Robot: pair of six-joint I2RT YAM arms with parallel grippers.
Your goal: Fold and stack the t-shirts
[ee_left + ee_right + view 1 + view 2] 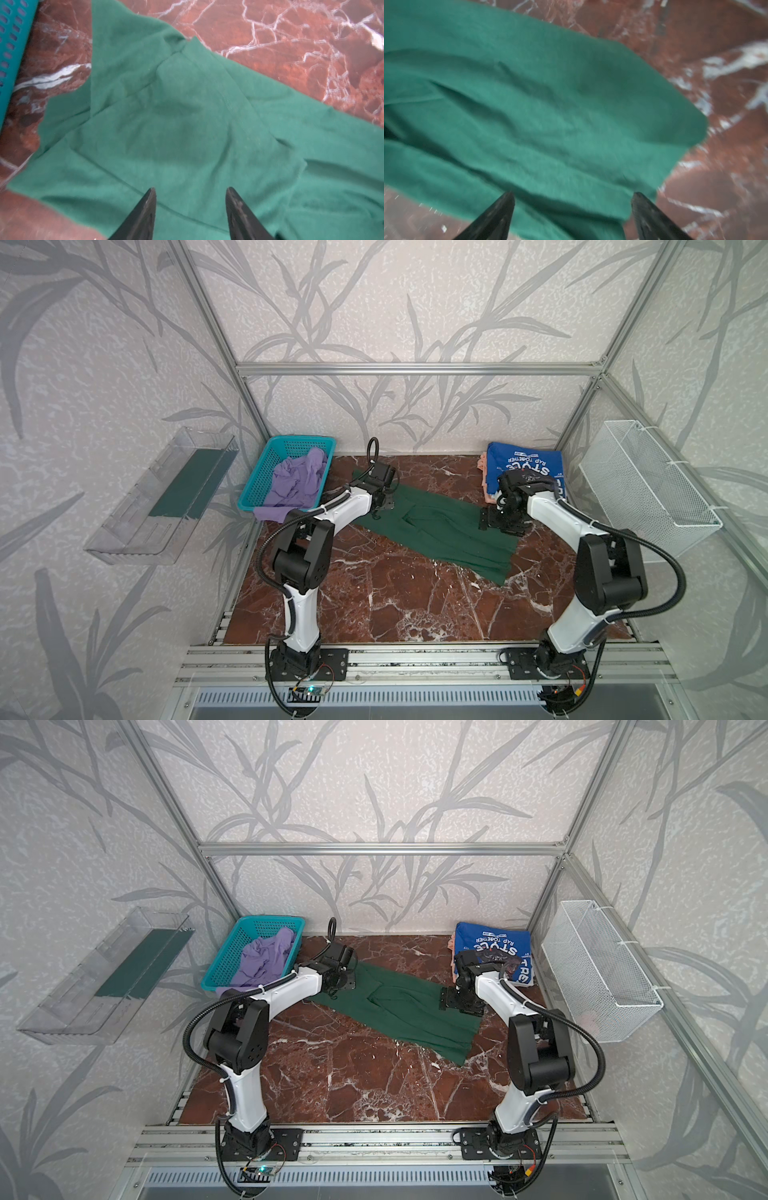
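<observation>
A dark green t-shirt (440, 531) (407, 1015) lies folded into a long strip, running diagonally across the marble table (395, 605). My left gripper (190, 189) (384, 506) hovers open over the strip's back-left end (187, 124), nothing between its fingers. My right gripper (573, 193) (498, 522) stands wide open above the strip's right part (550, 114), also empty. A lavender t-shirt (297, 481) (266, 957) is crumpled in the basket. At the back right, a folded royal blue t-shirt (528, 466) (494, 942) rests on a peach t-shirt (483, 466).
The turquoise perforated basket (266, 464) (232, 952) stands at the table's back-left corner. A clear plastic bin (162, 497) hangs on the left wall, a white wire basket (648, 481) on the right wall. Aluminium frame posts ring the table.
</observation>
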